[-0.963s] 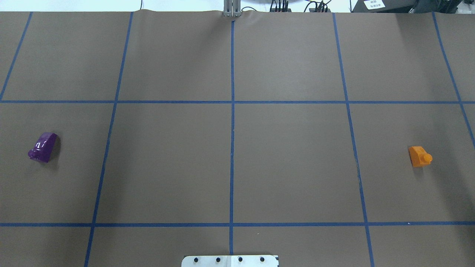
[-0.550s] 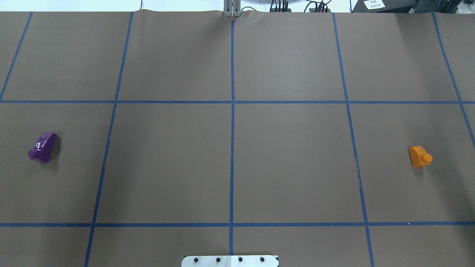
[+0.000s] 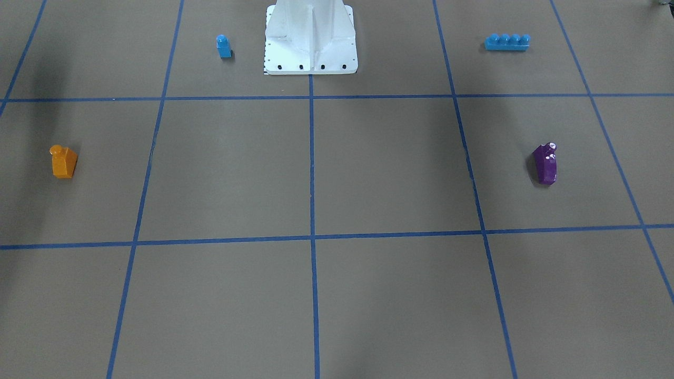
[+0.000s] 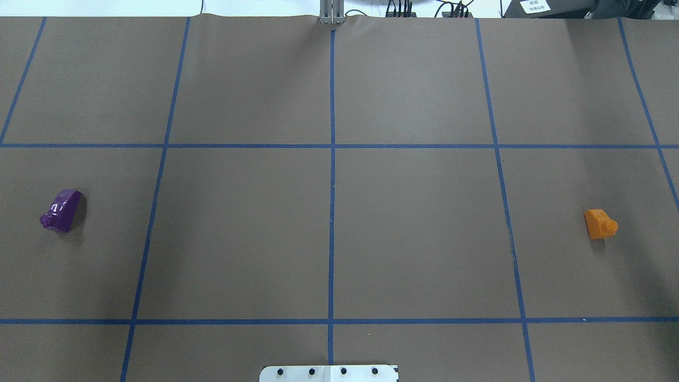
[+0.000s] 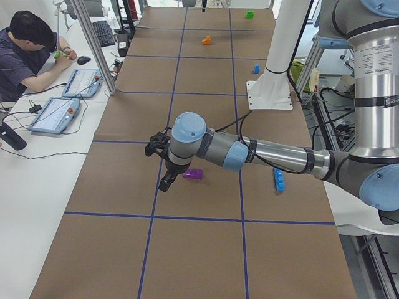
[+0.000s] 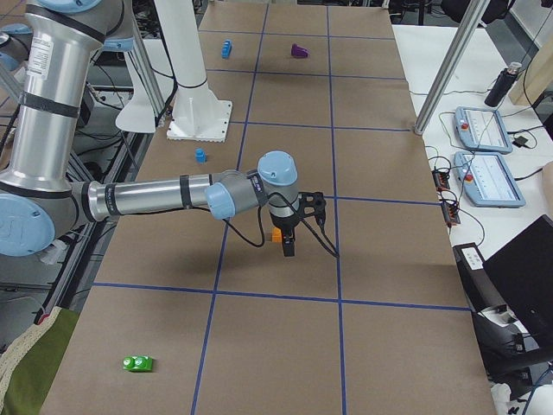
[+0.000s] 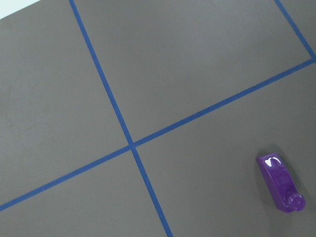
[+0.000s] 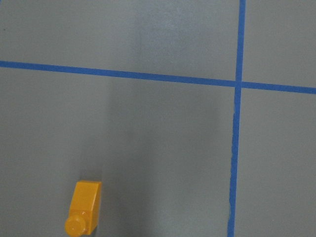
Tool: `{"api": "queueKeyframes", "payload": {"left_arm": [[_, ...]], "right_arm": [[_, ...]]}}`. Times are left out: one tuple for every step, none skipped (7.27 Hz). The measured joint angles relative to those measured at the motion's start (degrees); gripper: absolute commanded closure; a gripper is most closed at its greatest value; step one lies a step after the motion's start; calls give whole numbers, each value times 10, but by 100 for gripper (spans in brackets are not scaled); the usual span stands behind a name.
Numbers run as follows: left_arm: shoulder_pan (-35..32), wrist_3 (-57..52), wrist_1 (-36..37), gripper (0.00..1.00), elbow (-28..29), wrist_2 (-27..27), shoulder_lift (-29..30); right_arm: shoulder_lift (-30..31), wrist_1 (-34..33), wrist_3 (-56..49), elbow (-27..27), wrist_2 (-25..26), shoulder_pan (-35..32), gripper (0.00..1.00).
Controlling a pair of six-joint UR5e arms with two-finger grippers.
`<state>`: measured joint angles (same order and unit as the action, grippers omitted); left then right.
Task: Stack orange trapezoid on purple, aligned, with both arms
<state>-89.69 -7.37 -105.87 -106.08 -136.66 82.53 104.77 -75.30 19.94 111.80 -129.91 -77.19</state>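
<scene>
Orange trapezoid (image 4: 599, 224) sits out on the robot's right side of the brown table (image 4: 414, 212), with the purple brick (image 4: 62, 210) well apart on the far left. The left gripper (image 5: 166, 182) hangs near the purple brick. The right gripper (image 6: 289, 244) hangs close by the orange one. Clenched or released? Can't tell for either from these side angles.

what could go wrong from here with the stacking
1. The orange trapezoid stands upright but the purple seems to lie on its side, stud pointing sideways, so a plain pick-and-place would not seat it.
2. Each has a sloped face; a grip on it may squeeze the brick out.
3. They sit at opposite ends of the table, so both need carrying, and alignment may drift.
</scene>
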Motion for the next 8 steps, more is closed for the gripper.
{"api": "queueKeyframes", "payload": {"left_arm": [[20,49,-38,0,9,-10,-6],[48,125,-72,0,13,-19,-18],[78,215,-120,0,15,-16,-36],[114,296,-170,0,16,5,-53],[157,355,-200,0,16,36,-63],[205,400,-215,0,17,72,-67],[255,434,-225,0,17,107,-67],[297,454,-232,0,18,138,-64]], "right_arm": [[0,3,4,0,1,4,0],[0,4,6,0,1,5,0],[0,5,6,0,3,6,0],[0,5,6,0,4,6,0],[1,5,6,0,5,6,0],[1,5,6,0,5,6,0],[1,5,6,0,5,6,0],[1,5,6,0,5,6,0]]}}
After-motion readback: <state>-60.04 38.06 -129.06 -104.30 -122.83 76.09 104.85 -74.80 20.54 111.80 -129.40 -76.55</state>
